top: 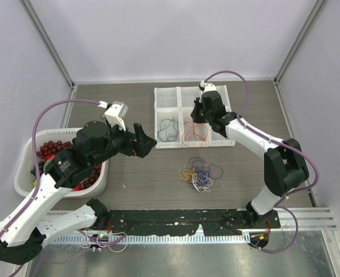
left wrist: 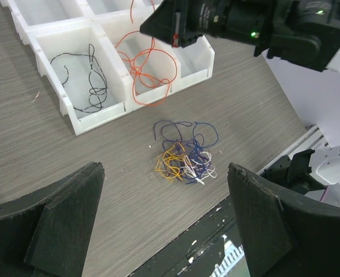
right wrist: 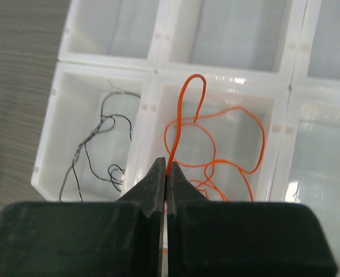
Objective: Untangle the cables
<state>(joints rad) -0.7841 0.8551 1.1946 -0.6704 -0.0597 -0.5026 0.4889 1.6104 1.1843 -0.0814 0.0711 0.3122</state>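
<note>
A small tangle of yellow, purple-blue and white cables (top: 197, 175) (left wrist: 184, 157) lies on the grey table in front of the white divided tray (top: 224, 95) (left wrist: 77, 124) (right wrist: 158, 69). One front compartment holds a black cable (top: 168, 128) (left wrist: 89, 78) (right wrist: 97, 150). The red-orange cable (top: 195, 134) (left wrist: 153, 69) (right wrist: 216, 144) loops in and over the compartment beside it. My right gripper (top: 200, 117) (right wrist: 167, 167) hangs over that compartment, shut on a strand of the red-orange cable. My left gripper (top: 146, 142) (left wrist: 165, 171) stands wide open above the table left of the tangle, holding nothing.
A white bowl (top: 25, 167) full of dark red berries sits at the left edge under the left arm. A black rail (top: 175, 219) runs along the near table edge. The tray's back compartments show no cables. Grey walls close in the table at the back and sides.
</note>
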